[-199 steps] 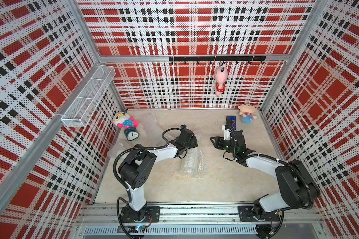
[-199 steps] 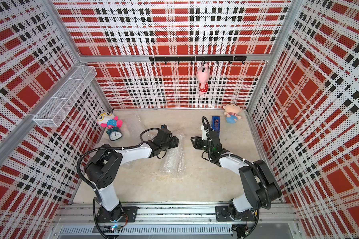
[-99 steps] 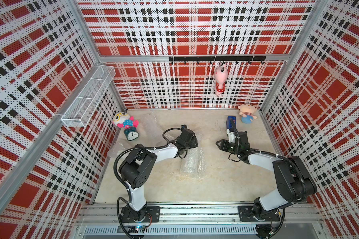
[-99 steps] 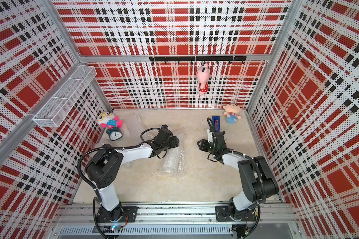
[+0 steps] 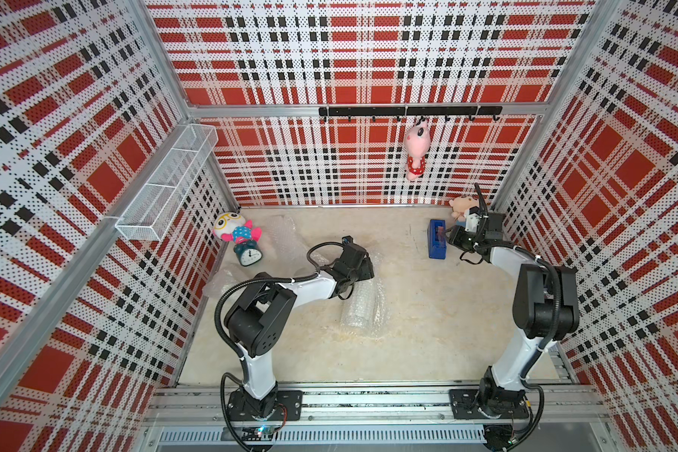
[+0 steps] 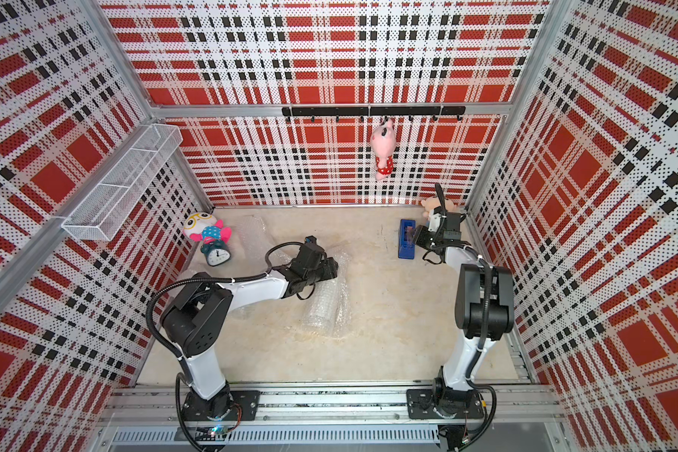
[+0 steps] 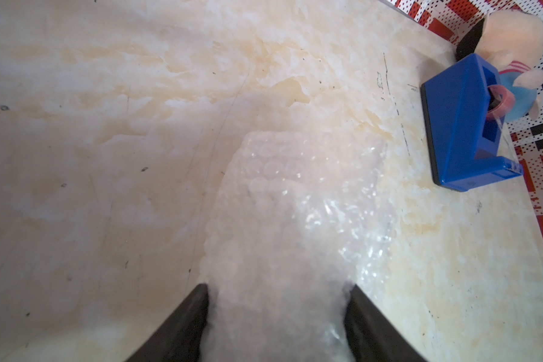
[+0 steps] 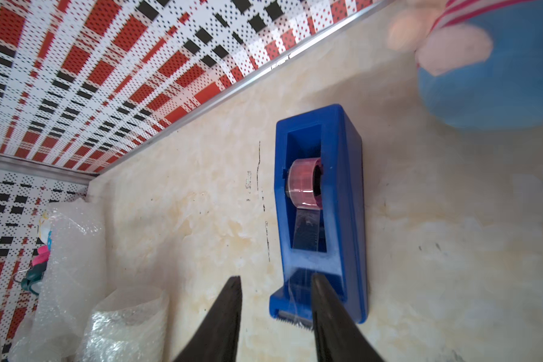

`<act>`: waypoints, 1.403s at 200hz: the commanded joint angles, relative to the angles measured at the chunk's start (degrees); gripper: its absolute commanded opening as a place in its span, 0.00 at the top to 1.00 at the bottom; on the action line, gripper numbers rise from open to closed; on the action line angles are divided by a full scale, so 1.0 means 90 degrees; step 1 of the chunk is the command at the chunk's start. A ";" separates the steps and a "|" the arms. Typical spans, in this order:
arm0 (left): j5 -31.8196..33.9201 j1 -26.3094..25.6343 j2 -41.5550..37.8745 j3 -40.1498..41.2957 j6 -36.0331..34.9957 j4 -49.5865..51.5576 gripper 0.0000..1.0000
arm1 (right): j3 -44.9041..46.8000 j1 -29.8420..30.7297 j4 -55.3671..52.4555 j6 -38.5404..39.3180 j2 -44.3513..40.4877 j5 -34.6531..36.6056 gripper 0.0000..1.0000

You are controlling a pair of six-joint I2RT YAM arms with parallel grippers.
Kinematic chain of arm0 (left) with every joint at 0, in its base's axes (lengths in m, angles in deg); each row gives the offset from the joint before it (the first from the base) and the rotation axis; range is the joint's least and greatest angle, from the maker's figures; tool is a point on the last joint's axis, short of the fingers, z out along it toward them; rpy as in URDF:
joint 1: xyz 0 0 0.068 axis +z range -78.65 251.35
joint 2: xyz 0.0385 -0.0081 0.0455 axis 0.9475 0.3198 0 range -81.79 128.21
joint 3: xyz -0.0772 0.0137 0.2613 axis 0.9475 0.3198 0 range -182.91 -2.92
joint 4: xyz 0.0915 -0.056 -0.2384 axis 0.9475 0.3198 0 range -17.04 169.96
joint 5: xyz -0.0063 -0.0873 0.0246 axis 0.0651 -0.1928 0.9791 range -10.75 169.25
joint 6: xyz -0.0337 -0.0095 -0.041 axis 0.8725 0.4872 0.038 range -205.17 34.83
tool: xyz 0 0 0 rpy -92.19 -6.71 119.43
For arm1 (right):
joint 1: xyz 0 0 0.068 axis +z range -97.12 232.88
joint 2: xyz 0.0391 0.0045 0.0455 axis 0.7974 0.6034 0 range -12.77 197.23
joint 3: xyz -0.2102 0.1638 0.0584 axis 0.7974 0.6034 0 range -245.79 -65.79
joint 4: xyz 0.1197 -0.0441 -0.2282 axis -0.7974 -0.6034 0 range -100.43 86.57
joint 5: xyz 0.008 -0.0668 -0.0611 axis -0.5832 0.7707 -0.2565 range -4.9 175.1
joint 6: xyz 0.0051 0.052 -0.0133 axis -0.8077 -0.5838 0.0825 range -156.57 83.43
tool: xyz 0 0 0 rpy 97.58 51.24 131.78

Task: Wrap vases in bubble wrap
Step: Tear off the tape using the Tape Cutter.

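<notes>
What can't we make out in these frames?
- Wrapped bundle: its cloudy wrap hides what is inside, in both top views and the left wrist view.
- Right hand: right wrist view; the tape is thin and clear, so whether any is caught cannot be told.
- Plush toy: blurred, cut off by the right wrist view's edge.
- Loose bubble wrap: right wrist view; hides most of what is behind it.

left end effector [image 7: 276, 291] low, jaws half spread; right end effector [image 8: 276, 282] outstretched, jaws apart.

No legible text or labels, alarm clock [image 5: 248, 256] dial at left of frame perhaps numbered, too small to read
</notes>
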 commanded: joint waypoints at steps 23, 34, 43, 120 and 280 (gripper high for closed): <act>0.0007 -0.0038 0.0102 -0.0004 -0.0145 0.0394 0.32 | -0.0514 -0.0277 -0.0263 0.0132 0.0633 -0.0784 0.63; 0.0001 -0.0041 0.0100 -0.0009 -0.0146 0.0402 0.32 | -0.0597 -0.0347 -0.0272 0.0111 0.0765 -0.0941 0.64; -0.0002 -0.0039 0.0107 -0.0013 -0.0145 0.0400 0.32 | -0.0651 -0.0368 -0.0245 0.0111 0.0863 -0.1101 0.65; 0.0015 -0.0087 0.0219 -0.0147 -0.0129 0.0454 0.32 | -0.0670 -0.0442 0.0179 -0.0116 0.1341 -0.1940 0.71; 0.0092 -0.0090 0.0312 -0.0189 -0.0126 0.0521 0.32 | -0.0665 -0.0461 0.1389 -0.1245 0.1791 -0.3091 0.92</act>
